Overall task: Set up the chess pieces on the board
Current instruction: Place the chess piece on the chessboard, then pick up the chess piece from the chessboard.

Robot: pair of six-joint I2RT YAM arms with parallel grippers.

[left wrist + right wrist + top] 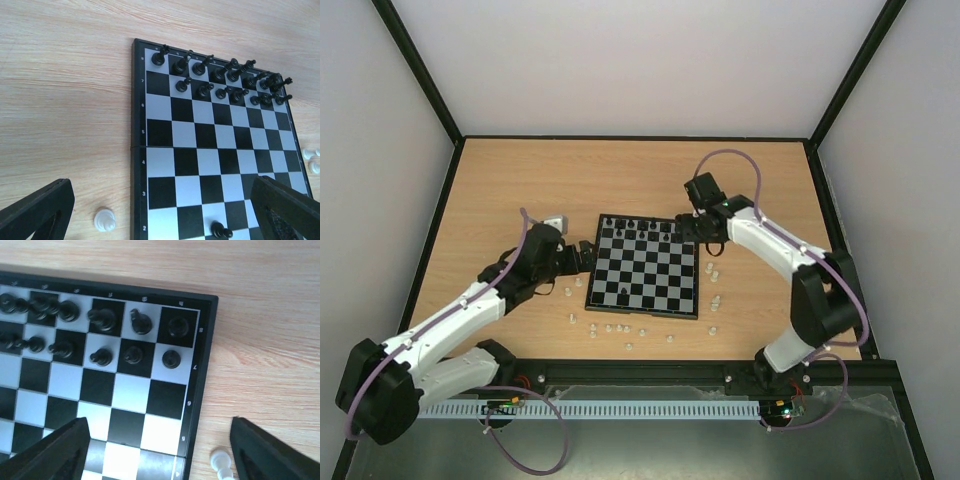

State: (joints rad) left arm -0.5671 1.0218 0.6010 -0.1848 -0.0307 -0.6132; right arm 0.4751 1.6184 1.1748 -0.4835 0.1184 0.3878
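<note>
The right arm (775, 245) reaches to the far right corner of the board (650, 272), its right gripper (690, 228) pointing down, fingers apart and holding nothing. The left arm (470, 310) stretches to the board's left edge, and the left gripper (586, 254) is spread wide and empty. Black pieces (141, 322) almost fill the two far rows. White pieces (610, 328) lie scattered on the table (520, 180).

overhead view, close wrist views sharing board (646, 272)
</note>
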